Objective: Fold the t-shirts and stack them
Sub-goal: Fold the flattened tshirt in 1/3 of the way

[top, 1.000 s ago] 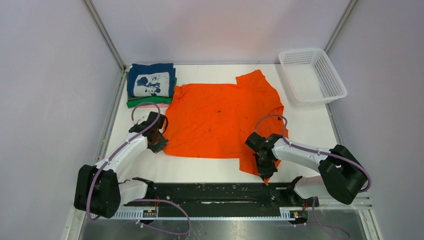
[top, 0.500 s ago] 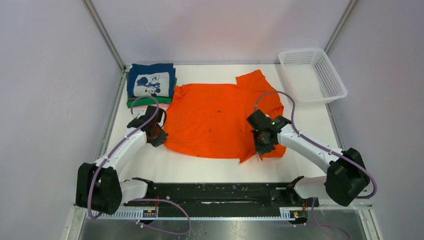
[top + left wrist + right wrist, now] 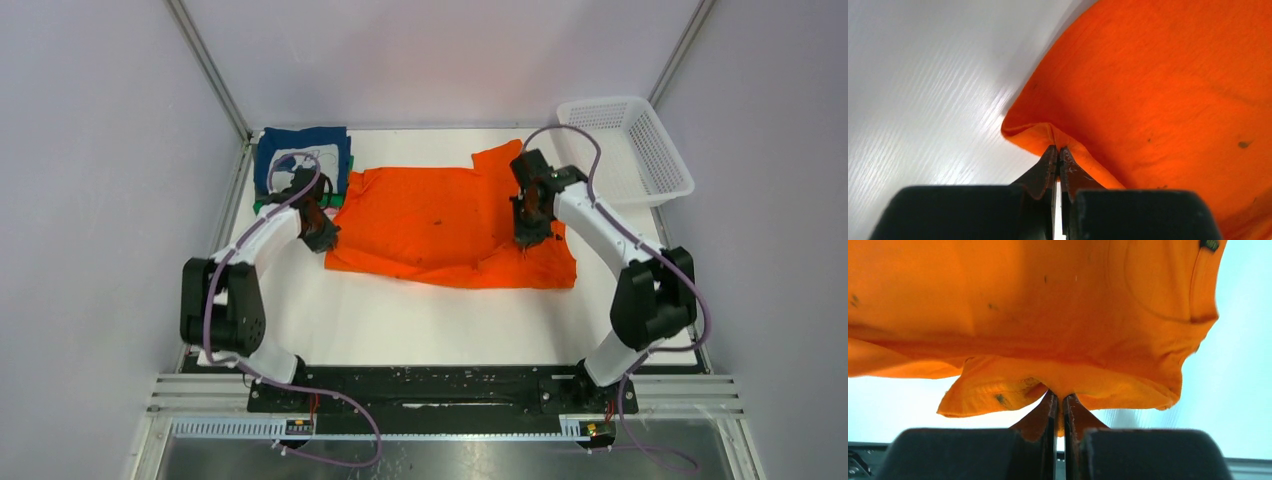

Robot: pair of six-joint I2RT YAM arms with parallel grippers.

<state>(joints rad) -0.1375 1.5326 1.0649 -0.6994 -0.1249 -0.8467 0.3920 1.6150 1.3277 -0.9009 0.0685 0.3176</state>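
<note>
The orange t-shirt [image 3: 440, 225] lies in the middle of the white table, its near edge being folded up over the rest. My left gripper [image 3: 322, 235] is shut on the shirt's left edge [image 3: 1048, 132], low by the table. My right gripper [image 3: 527, 232] is shut on the shirt's right part [image 3: 1063, 385] and holds it lifted off the table. The navy t-shirt with white cartoon print [image 3: 290, 160] lies folded at the far left, partly hidden by my left arm, on top of the green t-shirt [image 3: 268, 205]. The pink one is mostly hidden.
A white mesh basket [image 3: 630, 150] stands at the far right corner. Grey walls close in the table [image 3: 420, 320] on the left, right and back. The black base rail [image 3: 440, 385] runs along the near edge.
Both grippers have carried the shirt's near edge away from the bases toward the back. The near strip is now being folded over the rest, and both arms are stretched out.
</note>
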